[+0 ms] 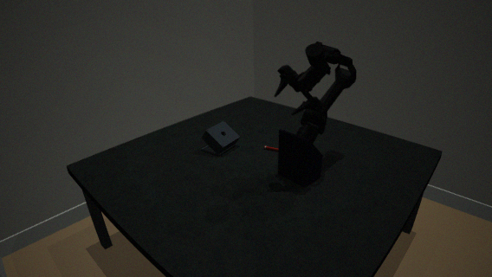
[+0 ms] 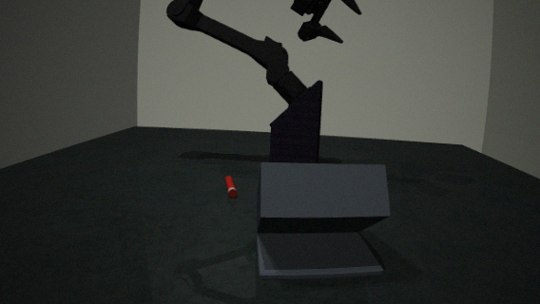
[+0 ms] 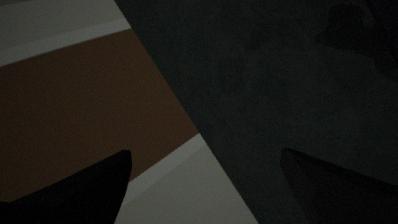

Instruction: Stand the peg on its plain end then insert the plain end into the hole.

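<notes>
The red peg (image 1: 272, 148) (image 2: 230, 183) lies on its side on the table. Its white band is near the end toward the exterior camera; in the top view its other end is hidden behind the robot's base. The sloped panel (image 1: 218, 140) (image 2: 323, 190) stands on the table, its one hole (image 1: 223, 133) showing in its tilted face. The exterior camera sees the panel from behind, with the hole hidden. My gripper (image 1: 284, 105) (image 2: 351, 28) (image 3: 208, 157) is wide open and empty, high above the table, away from peg and panel. Neither peg nor panel shows in the wrist view.
The robot's dark base (image 1: 299, 160) (image 2: 297, 138) stands on the dark table (image 1: 195, 208) (image 2: 119, 204) (image 3: 260, 90), close to the peg. The panel is on a flat foot plate (image 2: 320, 273). The wrist view shows a table edge with brown floor (image 3: 95, 100) beyond.
</notes>
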`<control>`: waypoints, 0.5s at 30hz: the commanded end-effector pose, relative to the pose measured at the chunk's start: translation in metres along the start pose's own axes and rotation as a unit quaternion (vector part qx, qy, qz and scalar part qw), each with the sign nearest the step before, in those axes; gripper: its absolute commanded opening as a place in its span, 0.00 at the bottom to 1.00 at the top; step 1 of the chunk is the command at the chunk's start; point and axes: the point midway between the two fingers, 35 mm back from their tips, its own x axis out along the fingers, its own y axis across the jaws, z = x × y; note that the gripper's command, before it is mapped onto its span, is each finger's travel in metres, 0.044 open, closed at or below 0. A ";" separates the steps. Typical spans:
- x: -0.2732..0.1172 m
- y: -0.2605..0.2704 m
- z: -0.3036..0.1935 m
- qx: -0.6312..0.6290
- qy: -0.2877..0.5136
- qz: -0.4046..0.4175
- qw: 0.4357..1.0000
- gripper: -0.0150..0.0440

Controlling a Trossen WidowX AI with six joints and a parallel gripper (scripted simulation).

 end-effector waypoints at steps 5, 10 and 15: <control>0.004 0.008 0.010 -0.010 -0.012 0.000 1.000 1.00; 0.013 0.026 0.035 -0.034 -0.042 -0.004 0.999 1.00; 0.023 0.039 0.062 -0.063 -0.072 -0.018 0.995 1.00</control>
